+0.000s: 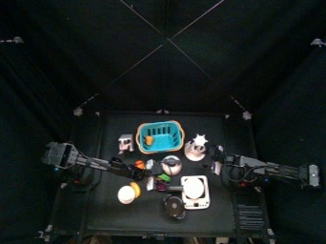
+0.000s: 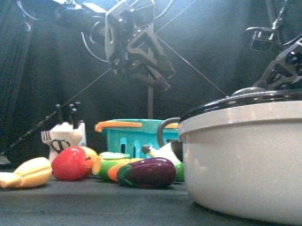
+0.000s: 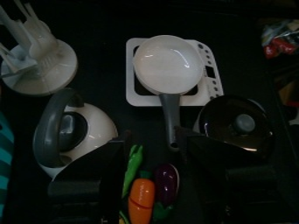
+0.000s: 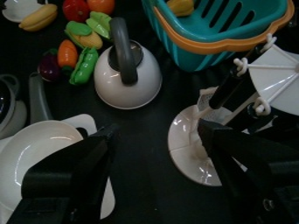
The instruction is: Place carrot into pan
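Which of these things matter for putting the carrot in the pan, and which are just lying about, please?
For the job: carrot, white pan.
Lying about: kettle, teal basket, eggplant, banana.

Both arms are matte black, built of blocky segmented links with thin cables running along them. The right gripper (image 4: 152, 171) ends in two broad, flat black jaws with squared edges. The left gripper (image 3: 152, 179) has matching dark, slab-like jaws, rectangular and unmarked.
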You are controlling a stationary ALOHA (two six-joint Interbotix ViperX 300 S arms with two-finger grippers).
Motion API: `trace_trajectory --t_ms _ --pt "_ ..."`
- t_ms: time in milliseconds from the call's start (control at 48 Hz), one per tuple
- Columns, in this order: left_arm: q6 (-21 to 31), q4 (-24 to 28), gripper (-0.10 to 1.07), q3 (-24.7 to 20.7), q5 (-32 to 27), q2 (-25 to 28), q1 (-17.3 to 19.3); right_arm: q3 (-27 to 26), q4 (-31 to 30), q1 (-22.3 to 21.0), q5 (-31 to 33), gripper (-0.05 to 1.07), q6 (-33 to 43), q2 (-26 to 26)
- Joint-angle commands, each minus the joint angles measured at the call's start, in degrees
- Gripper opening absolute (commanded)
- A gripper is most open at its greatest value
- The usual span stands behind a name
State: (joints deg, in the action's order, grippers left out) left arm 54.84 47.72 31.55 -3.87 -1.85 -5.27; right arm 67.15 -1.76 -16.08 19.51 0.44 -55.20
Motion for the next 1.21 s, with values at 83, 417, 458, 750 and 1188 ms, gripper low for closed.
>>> trace_trajectory --t_ms 83,417,458,750,1188 --pt "-0.18 -0.18 0.83 3.34 8.53 -2.99 3.60 -1.41 0.79 0.35 -3.16 1.01 0.44 0.97" --pt "-0.97 -1.67 0.83 12.66 13.54 -7.03 10.11 -3.96 0.70 4.39 -10.63 1.01 0.26 4.66" --pt "-0.97 -1.58 0.83 13.71 13.45 -7.65 10.20 -4.22 0.62 5.19 -11.51 1.01 0.26 5.27" --pt "-0.79 -4.22 0.83 20.21 9.93 -14.41 9.93 -8.17 1.32 10.02 -17.23 1.01 0.62 11.78" --pt "-0.62 -7.47 0.83 26.37 7.12 -23.20 8.17 -18.46 6.68 16.08 -18.54 1.01 0.62 27.69"
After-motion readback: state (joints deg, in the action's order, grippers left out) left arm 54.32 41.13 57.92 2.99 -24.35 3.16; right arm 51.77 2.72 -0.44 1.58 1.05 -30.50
